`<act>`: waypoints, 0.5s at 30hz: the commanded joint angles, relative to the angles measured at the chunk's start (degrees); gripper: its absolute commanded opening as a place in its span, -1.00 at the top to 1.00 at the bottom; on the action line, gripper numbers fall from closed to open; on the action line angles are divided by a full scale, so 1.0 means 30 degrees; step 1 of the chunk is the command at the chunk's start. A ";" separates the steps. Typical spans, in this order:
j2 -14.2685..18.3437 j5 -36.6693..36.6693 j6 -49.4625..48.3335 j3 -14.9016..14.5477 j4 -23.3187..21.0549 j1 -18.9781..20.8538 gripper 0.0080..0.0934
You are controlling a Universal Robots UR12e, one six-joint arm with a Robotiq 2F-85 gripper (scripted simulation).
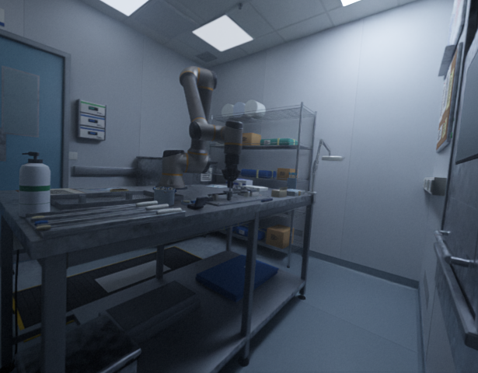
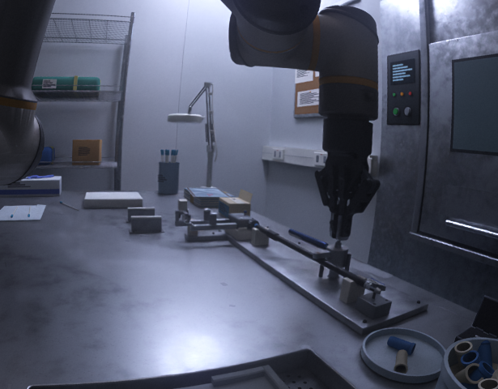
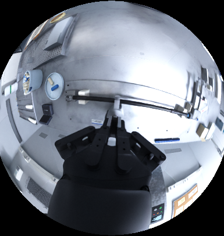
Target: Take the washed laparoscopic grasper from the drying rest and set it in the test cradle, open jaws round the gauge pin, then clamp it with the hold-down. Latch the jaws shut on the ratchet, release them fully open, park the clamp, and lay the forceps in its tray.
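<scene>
The hold-down clamp's small knob (image 2: 338,244) is gripped in my closed gripper (image 2: 340,235), which points straight down over the middle of the test cradle (image 2: 324,284). The clamp (image 3: 117,107) sits across the dark shaft of the laparoscopic grasper (image 2: 299,251), which lies along the cradle's base plate. The grasper's jaws (image 2: 375,286) rest at the near end by the gauge block, and its handle (image 2: 207,222) lies at the far end. I cannot tell whether the jaws stand round the pin.
A blue pen (image 2: 307,238) lies just behind the cradle near the bench's right edge. A round dish (image 2: 402,354) and a cup of tips (image 2: 477,364) sit at the near right. Two rest blocks (image 2: 144,220) stand left of the handle, and a perforated tray (image 2: 257,374) lies at the near edge.
</scene>
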 commanded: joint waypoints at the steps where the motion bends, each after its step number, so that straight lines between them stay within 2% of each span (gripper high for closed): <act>1: -0.0005 0.0001 0.0000 -0.0013 -0.0010 -0.0001 1.00; 8: -0.0005 0.0001 0.0000 -0.0013 -0.0010 -0.0001 1.00; 15: -0.0005 0.0001 0.0000 -0.0013 -0.0010 -0.0001 0.67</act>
